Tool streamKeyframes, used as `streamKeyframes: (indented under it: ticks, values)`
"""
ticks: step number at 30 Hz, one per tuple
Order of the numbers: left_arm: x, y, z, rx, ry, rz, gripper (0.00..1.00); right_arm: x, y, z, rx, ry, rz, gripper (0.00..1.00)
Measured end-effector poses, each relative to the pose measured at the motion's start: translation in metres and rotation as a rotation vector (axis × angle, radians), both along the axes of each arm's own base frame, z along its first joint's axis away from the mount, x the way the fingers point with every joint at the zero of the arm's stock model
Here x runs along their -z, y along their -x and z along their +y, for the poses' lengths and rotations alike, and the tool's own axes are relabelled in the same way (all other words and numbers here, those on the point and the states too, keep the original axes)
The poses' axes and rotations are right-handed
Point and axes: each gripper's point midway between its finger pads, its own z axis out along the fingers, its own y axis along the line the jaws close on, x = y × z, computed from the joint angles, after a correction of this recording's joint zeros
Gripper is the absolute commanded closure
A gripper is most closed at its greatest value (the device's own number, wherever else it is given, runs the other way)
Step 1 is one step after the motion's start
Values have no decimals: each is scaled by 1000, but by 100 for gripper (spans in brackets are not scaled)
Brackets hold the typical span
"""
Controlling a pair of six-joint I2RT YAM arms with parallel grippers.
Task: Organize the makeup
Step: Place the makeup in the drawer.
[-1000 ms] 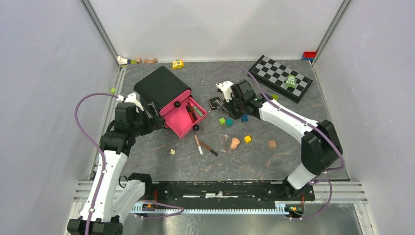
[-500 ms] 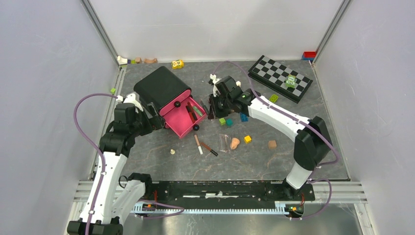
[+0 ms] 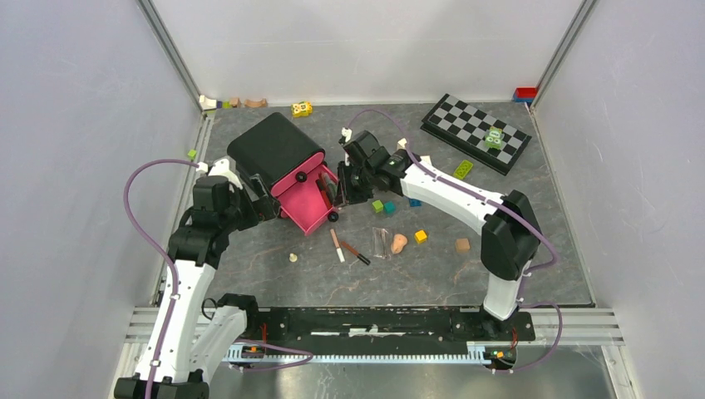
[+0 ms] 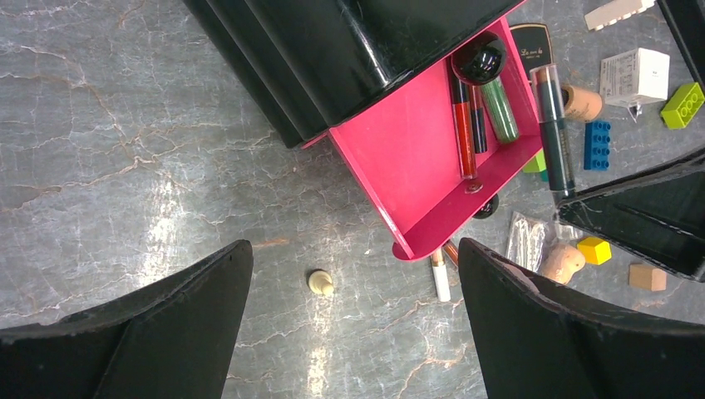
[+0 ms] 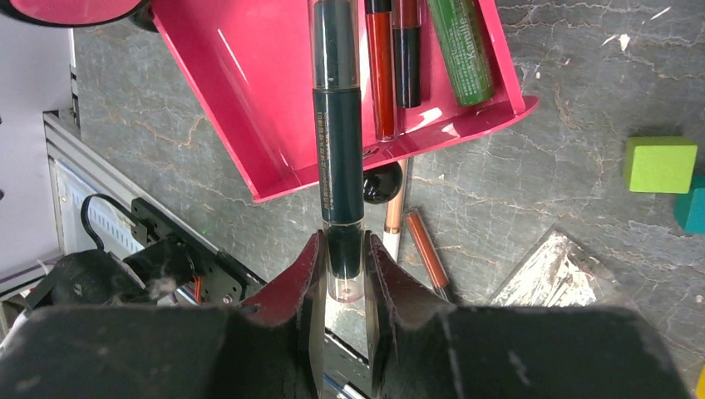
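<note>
The right jaws pinch a slim dark cosmetic tube (image 5: 337,125) at the open pink drawer (image 5: 249,100); the left jaws gape wide, empty.

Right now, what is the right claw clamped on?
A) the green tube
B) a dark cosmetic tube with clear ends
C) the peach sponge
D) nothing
B: in the right wrist view the right claw pinches one end of the dark cosmetic tube, whose other end points toward the pink drawer.
</note>
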Motion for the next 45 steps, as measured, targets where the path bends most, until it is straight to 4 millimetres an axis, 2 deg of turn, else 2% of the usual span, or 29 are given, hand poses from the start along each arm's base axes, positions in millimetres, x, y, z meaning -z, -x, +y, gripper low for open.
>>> streamKeyframes:
  ticks: [10,20,32,37,43,45]
  values:
    - [-2,1,-1,4,5,-10,1,18,-5,18,52,26,34,100]
    - [-3,2,-4,20,17,-11,1,24,-7,31,72,18,51,100]
    - [-3,2,-5,25,19,-12,1,26,-21,48,90,-7,51,100]
    - [-3,2,-5,25,19,-12,1,34,-25,52,90,1,57,99]
    - [-3,2,-5,25,19,-12,1,37,-29,57,87,-2,55,90]
    - [-3,2,-5,25,19,-13,1,37,-30,60,84,-6,53,79]
